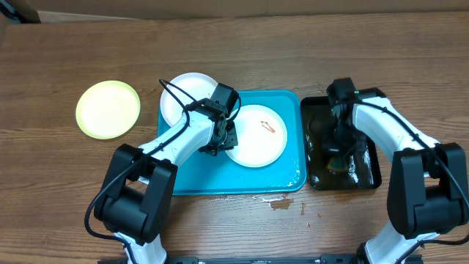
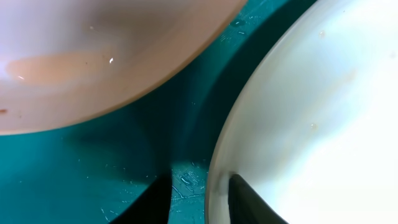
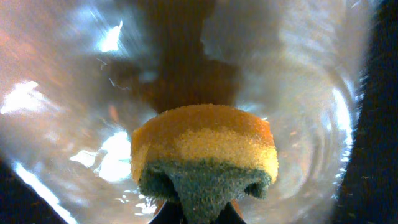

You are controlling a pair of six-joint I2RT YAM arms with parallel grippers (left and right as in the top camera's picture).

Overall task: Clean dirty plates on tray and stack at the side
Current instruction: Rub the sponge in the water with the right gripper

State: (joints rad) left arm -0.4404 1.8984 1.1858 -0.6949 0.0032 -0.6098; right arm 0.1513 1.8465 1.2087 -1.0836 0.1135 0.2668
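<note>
I see my left gripper (image 1: 217, 138) low over the turquoise tray (image 1: 220, 180), its fingers (image 2: 252, 202) spread and released, straddling the left rim of the white plate with an orange smear (image 1: 253, 143); the rim sits against 1 finger and clear of the other. A 2nd white plate (image 1: 187, 95) overlaps the tray's far-left corner. The yellow-green plate (image 1: 108, 108) lies alone on the tabletop (image 1: 293, 51), well apart to the left. My right gripper (image 1: 338, 150) is down in the wet black tray (image 1: 366, 172), clenched on a yellow sponge with a green scouring face (image 3: 202, 155).
</note>
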